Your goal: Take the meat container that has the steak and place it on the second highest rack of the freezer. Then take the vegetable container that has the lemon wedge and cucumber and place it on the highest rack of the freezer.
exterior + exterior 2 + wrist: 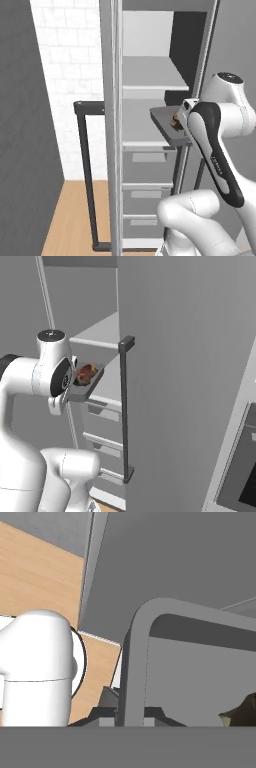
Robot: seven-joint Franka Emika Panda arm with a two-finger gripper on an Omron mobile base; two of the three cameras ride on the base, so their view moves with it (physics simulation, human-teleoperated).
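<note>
claw [184,120] clenched on meat container [167,125] rim; steak [86,373] aboard | second highest rack [142,127] at 9 o'clock, just beside | freezer [150,60] open

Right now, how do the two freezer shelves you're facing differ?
The highest rack sits above the tray; the second highest rack lies level with the meat container. The highest rack's front edge shows whole; the second highest rack's is partly hidden behind the container with the steak. Both are bare, flat and light grey.
</note>
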